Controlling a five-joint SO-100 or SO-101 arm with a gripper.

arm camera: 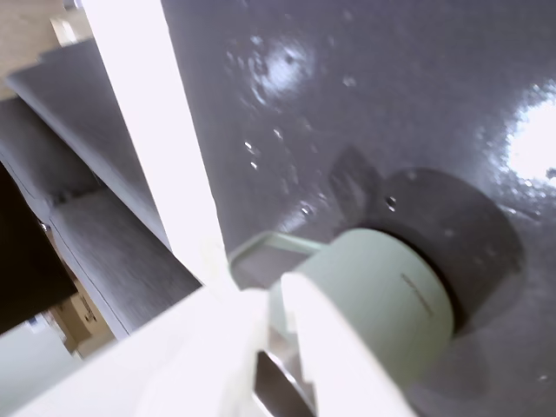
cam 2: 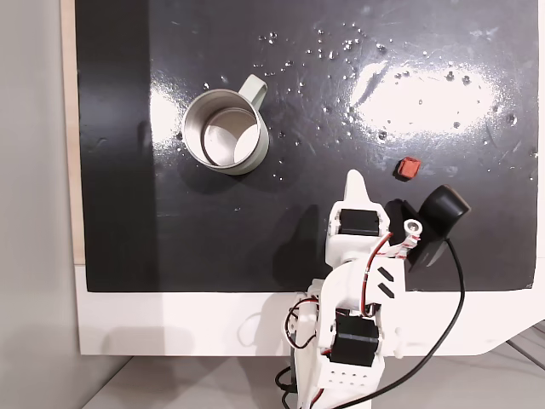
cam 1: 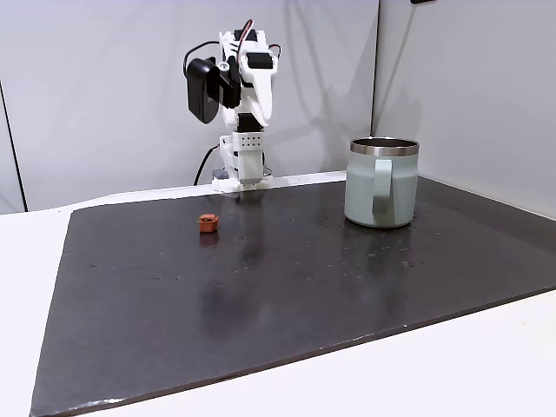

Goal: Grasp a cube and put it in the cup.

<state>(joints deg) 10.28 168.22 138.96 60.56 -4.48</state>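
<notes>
In the front fixed view the cube (cam 1: pixel 208 223) is sitting left of centre on the dark mat (cam 1: pixel 261 295), well apart from the cup (cam 1: pixel 380 182) standing at centre right. It is looking light, stiff and tiny, likely best pinched across two flat sides. Behind it the arm is folding up, its hand (cam 2: pixel 355 182) pointing at the mat from above; whether the jaws are apart I cannot tell. The glossy mat is covering a white desk (cam 1: pixel 486 365), grey walls rising behind.
</notes>
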